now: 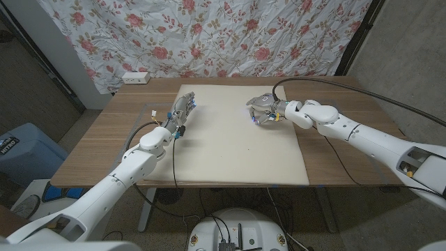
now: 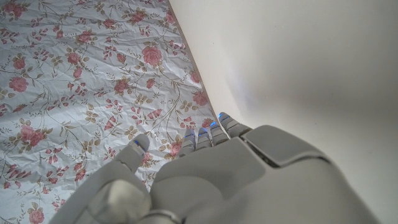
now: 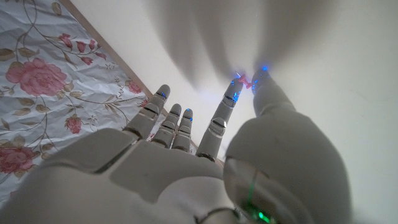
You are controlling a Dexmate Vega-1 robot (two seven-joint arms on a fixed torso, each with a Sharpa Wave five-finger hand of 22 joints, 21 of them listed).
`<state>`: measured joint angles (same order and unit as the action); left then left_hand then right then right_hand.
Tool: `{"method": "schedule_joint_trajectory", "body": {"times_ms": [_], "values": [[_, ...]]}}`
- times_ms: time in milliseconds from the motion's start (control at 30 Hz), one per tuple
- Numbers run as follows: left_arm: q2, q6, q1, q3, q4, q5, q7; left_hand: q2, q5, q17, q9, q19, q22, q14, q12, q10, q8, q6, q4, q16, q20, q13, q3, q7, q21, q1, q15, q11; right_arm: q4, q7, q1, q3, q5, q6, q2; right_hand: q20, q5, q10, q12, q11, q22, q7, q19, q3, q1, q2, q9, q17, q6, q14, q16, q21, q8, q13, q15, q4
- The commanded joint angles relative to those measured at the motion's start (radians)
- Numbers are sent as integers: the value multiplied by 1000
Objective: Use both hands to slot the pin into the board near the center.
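We see the pin (image 3: 245,81) as a tiny pink sliver pinched between the thumb tip and a fingertip of the right robot hand (image 1: 264,109); its shape is too small to make out further. In the right wrist view the other fingers (image 3: 155,107) stand straight and apart, grey segmented plastic with small blue lights at the tips.

The right robot hand hovers over the far right part of the board (image 1: 237,150) — a large, flat, cream rectangle with a smooth matte surface that covers the middle of the bench (image 1: 97,150). We cannot tell whether the pin touches the board.

The left robot hand (image 1: 182,111) sits at the far left part of the board, near its edge, fingers extended and holding nothing; how its palm lies we cannot say. The two hands are well apart.

The bench is brown wood with a visible grain. A black cable (image 1: 327,81) arcs over the right arm and across the bench's far right. A white power strip (image 1: 135,77) lies at the far left corner. Behind hangs a crumpled white cloth (image 1: 209,31) printed with red roses — it fills the backdrop.
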<state>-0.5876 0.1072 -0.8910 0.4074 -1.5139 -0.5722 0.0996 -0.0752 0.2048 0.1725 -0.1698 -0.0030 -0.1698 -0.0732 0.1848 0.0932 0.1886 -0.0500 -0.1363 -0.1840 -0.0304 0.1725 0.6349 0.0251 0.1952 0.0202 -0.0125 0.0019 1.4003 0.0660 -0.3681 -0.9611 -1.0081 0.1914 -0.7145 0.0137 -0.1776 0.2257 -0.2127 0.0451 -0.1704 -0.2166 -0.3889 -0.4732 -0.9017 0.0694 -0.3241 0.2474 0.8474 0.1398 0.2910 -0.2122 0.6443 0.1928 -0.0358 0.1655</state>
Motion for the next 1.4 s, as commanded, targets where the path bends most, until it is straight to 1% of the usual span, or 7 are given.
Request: {"method": "schedule_joint_trajectory", "body": {"times_ms": [33, 200, 567, 933, 1233, 1400], "values": [[0, 0, 0, 1, 1, -2, -4, -81, -1, 2, -5, 4, -3, 0, 0, -1, -1, 7, -3, 3, -12, 3, 6, -2, -1, 2, -4, 5, -5, -12, 5, -8, -8, -6, 4, 3, -6, 17, -7, -2, -1, -4, -11, 6, -10, -9, -7, 4, 23, 11, 7, 4, 15, 3, -20, -1], [1, 3, -2, 0, 1, -2, -3, -81, -2, 3, -5, 4, -3, 1, 0, 0, -1, 7, -3, 3, -11, 3, 7, -2, -1, 1, -4, 4, -4, -8, 7, -10, -9, -9, 4, 7, -5, 29, -9, 0, -1, -4, -13, 6, -12, -19, -11, 6, 42, 12, 9, 5, 26, 3, -24, -4], [-1, 3, -11, -2, -5, -6, -1, -80, -2, 3, -5, 4, -3, 1, 0, 0, -1, 6, -3, 3, -10, 3, 7, -3, -1, 1, -4, 4, 6, 4, 5, -12, -14, -18, 0, 12, -3, 47, -12, 9, -2, -4, -20, 9, -14, -30, -14, 11, 69, 17, 12, 5, 40, 3, -32, -7], [-1, 7, -6, 0, 3, -6, -11, -79, -2, 3, -5, 5, -3, 4, 0, 0, -1, 7, -4, 2, -9, 3, 8, -4, -1, 0, -5, 4, 20, 38, -1, -12, -16, -33, -1, 16, -2, 56, -11, 23, -2, -5, -24, 9, -17, -42, -12, 15, 89, 19, 15, 6, 45, 3, -36, -8], [-4, 2, -9, -2, -1, -9, -10, -78, -2, 3, -5, 5, -3, 6, 0, 0, -1, 6, -4, 2, -9, 3, 9, -4, -1, -1, -6, 4, 28, 78, 1, -13, -14, -42, 2, 20, -2, 62, -10, 34, -2, -7, -24, 0, -26, -66, -6, 18, 108, 19, 17, 9, 46, 3, -42, -10], [-7, 1, -13, -4, -7, -10, -8, -78, -2, 3, -5, 5, -3, 7, 0, 0, -1, 6, -4, 2, -9, 3, 9, -4, -1, -1, -7, 4, 28, 81, 0, -11, -8, -45, 5, 23, -1, 67, -10, 40, -2, -7, -24, 0, -27, -73, -4, 19, 118, 20, 18, 9, 47, 3, -46, -11]]}}
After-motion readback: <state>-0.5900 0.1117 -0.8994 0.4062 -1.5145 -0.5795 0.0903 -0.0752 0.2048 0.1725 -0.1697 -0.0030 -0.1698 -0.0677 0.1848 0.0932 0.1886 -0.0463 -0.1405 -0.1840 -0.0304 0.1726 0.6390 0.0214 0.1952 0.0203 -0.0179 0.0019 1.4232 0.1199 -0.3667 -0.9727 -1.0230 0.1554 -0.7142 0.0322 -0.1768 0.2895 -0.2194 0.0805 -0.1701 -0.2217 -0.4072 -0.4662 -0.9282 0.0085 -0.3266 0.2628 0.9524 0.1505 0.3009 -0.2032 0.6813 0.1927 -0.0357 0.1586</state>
